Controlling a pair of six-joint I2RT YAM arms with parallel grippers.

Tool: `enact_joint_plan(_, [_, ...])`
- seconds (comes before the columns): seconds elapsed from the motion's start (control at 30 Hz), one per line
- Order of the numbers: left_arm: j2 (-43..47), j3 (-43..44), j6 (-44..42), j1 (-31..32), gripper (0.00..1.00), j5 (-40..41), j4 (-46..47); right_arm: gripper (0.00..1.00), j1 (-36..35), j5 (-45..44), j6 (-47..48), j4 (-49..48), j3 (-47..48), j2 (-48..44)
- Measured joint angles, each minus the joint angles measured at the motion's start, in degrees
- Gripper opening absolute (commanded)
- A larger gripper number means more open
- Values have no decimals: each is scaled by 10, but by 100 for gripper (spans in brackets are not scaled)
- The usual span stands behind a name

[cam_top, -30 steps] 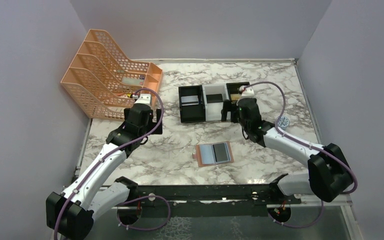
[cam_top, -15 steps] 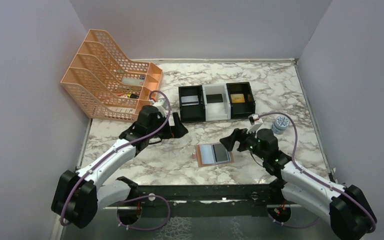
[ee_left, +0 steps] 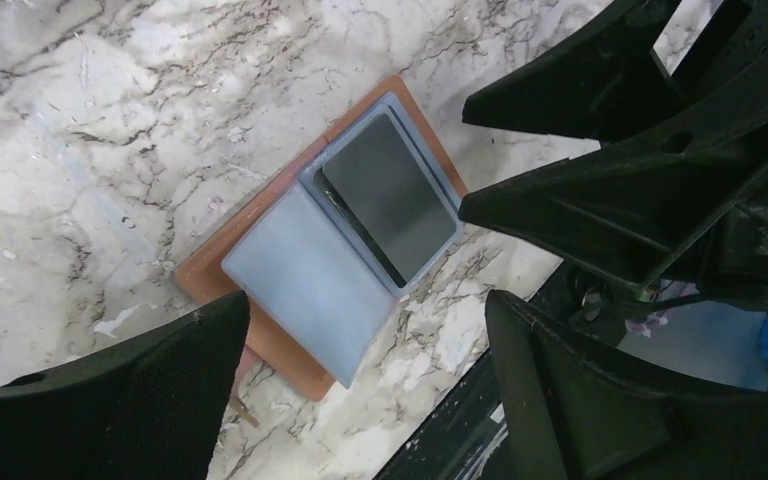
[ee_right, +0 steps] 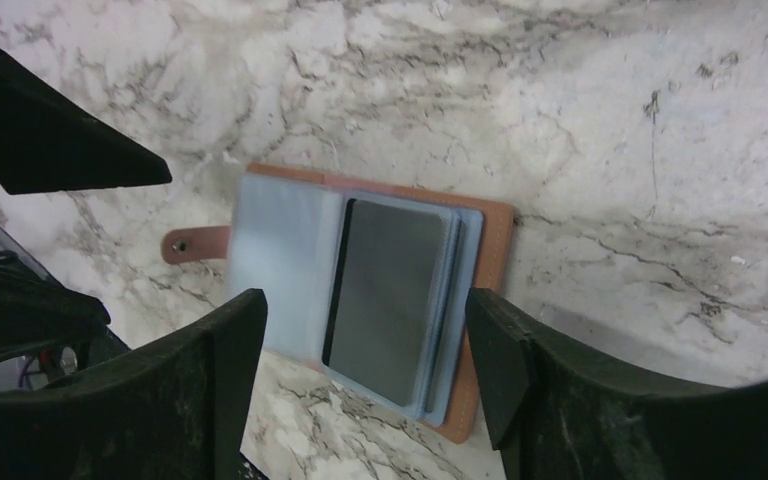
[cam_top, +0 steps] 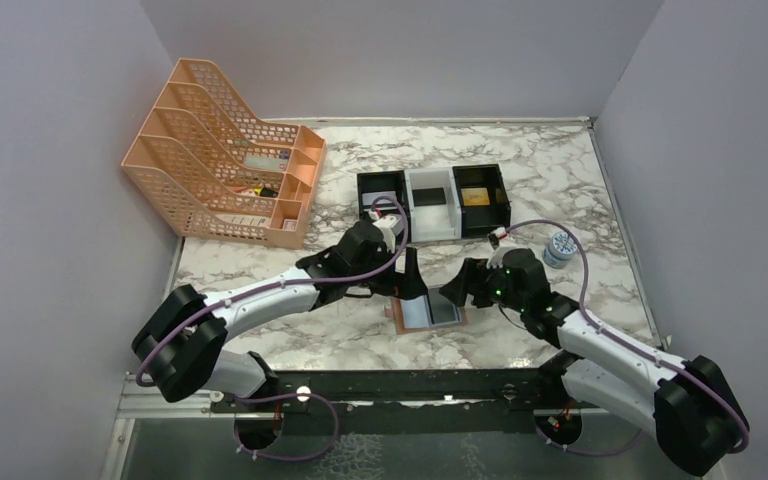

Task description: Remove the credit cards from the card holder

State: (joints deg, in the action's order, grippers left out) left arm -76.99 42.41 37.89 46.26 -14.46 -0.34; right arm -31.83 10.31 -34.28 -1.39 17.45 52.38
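both sets of jaws stand wide and hold nothing. in the top view the card holder (cam_top: 415, 318) lies open and flat on the bench (cam_top: 560, 180). it is at about 5 o'clock from my left jaws and 7 o'clock from my right jaws, and both hover close above it. the dark grey card (cam_top: 445, 309) sits in its 3 o'clock half, long axis 12 to 6. i judge the right arm nearer for the pull, with the left free to pin the 9 o'clock half.
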Motion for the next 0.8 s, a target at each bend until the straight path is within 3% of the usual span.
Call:
enact_joint_plan(0.37, [-42,0,63,42,71,45,53,49,0,40,-47,20,4,80])
enact_joint_plan(0.8, [-83,-1,92,52,59,47,80,34,0,27,-43,69,32,91])
